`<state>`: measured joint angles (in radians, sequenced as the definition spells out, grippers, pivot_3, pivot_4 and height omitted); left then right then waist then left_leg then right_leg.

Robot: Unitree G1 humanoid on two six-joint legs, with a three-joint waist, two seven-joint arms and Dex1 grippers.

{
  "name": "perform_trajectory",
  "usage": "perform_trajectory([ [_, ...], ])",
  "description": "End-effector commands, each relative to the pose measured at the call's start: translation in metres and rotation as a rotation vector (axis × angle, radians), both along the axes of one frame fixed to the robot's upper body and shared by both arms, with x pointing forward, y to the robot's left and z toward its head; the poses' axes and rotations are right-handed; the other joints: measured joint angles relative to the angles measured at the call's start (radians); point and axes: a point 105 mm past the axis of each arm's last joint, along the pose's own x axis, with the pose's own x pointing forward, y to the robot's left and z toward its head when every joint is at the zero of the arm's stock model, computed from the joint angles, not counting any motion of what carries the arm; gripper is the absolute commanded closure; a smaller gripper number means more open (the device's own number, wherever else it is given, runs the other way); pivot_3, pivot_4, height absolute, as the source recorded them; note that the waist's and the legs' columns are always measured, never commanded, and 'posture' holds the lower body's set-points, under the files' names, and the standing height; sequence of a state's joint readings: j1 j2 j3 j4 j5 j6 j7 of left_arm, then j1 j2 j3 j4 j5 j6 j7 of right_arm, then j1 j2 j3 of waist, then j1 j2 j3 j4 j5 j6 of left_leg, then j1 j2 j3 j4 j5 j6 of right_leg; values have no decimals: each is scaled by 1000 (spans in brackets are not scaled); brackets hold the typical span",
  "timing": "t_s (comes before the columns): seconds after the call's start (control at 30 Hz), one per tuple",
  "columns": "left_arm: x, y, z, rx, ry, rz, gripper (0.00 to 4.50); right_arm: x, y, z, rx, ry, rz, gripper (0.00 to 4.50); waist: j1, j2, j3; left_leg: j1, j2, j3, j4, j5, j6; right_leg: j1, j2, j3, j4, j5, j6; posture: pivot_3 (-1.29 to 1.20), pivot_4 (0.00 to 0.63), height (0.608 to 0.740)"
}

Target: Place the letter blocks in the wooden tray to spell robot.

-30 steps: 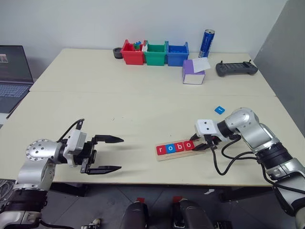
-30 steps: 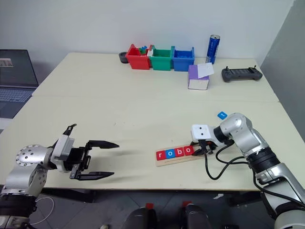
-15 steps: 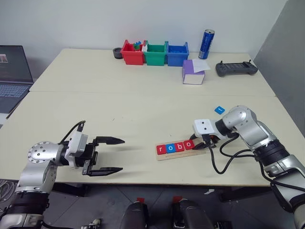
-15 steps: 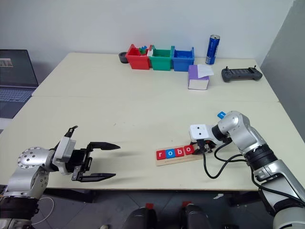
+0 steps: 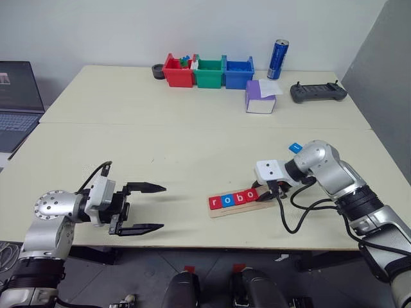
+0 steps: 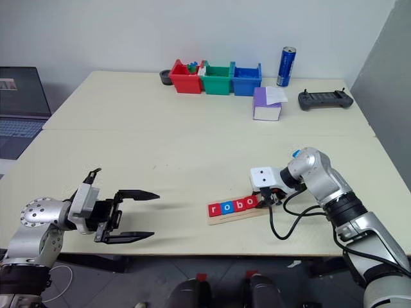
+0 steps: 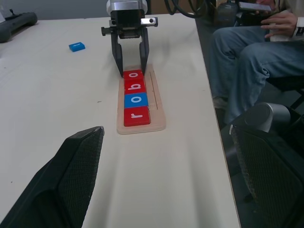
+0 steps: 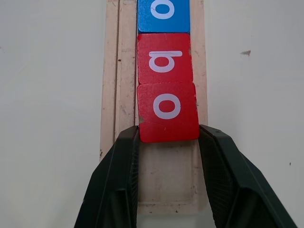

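Four flat square letter blocks [image 5: 234, 198], red and blue, lie along my long pale-wood tray [image 5: 241, 205] near the surface's front edge; the fifth, a blue block [image 5: 295, 147], lies beyond my right pincer [image 5: 273, 194], towards the right edge. My left pincer [image 5: 146, 206] gapes empty.

Wrist view: my right pincer's half-open fingers [image 8: 118, 183] flank the last red "o" block [image 8: 167, 112], touching its corners.

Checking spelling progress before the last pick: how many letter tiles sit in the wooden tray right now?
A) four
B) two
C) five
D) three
A: the wooden tray holds four letter blocks reading r, o, b, o, with the right claw at the last red o, while a blue tile lies apart on the table.
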<state>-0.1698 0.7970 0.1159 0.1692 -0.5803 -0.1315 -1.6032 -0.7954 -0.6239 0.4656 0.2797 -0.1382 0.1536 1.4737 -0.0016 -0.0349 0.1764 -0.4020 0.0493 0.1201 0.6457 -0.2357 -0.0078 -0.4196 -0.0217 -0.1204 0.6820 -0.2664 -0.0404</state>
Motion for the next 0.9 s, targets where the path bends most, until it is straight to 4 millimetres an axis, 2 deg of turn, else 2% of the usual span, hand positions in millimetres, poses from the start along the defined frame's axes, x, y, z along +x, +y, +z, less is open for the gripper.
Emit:
perform_trajectory([
  [0.03, 1, 3, 5, -2, -31, 15, 0, 2, 2, 9, -7, -22, 14, 3048, 0, 0, 0, 0, 0, 0, 0, 0, 0, 0, 0, 0, 0, 0, 0, 0, 150, 740],
  [0.33, 2, 3, 5, -1, -36, 17, 0, 1, 0, 8, -29, -23, 31, 3048, 0, 0, 0, 0, 0, 0, 0, 0, 0, 0, 0, 0, 0, 0, 0, 0, 150, 740],
  [0.5, 3, 2, 7, -1, -38, 17, 0, -2, 1, 13, -7, -6, 35, 1359, 0, 0, 0, 0, 0, 0, 0, 0, 0, 0, 0, 0, 0, 0, 0, 0, 150, 740],
  [0.63, 3, 3, 7, 0, -38, 17, 0, -3, 6, 31, 66, 9, 31, 35, 0, 0, 0, 0, 0, 0, 0, 0, 0, 0, 0, 0, 0, 0, 0, 0, 150, 740],
  [0.8, 5, 3, 9, 2, -41, 16, 0, -2, 7, 60, 220, 15, -25, 35, 0, 0, 0, 0, 0, 0, 0, 0, 0, 0, 0, 0, 0, 0, 0, 0, 150, 740],
  [0.9, 5, 3, 9, 1, -42, 16, 0, 4, 5, 73, 359, 8, -136, 35, 0, 0, 0, 0, 0, 0, 0, 0, 0, 0, 0, 0, 0, 0, 0, 0, 150, 740],
])
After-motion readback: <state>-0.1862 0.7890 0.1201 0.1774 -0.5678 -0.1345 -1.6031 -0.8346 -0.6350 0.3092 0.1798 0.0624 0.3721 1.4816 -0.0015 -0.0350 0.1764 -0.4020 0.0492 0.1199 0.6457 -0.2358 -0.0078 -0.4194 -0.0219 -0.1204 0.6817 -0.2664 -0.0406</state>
